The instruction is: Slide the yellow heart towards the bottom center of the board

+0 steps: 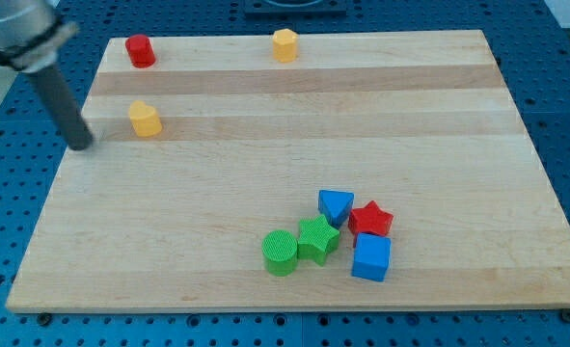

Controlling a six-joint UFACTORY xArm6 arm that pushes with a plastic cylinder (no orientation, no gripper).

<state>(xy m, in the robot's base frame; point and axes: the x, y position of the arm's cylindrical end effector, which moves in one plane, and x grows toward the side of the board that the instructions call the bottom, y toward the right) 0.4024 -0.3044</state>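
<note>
The yellow heart (145, 119) lies on the wooden board (294, 116) at the view's upper left. My tip (80, 146) stands at the board's left edge, a little left of and slightly below the yellow heart, apart from it. A second yellow block, a hexagon (285, 44), sits at the view's top centre. The rod slants up to the view's top left corner.
A red cylinder (140, 50) sits at the top left. Near the bottom centre-right lies a cluster: green cylinder (281, 253), green star (317, 238), blue triangle-like block (336, 206), red star (370, 220), blue cube (370, 257).
</note>
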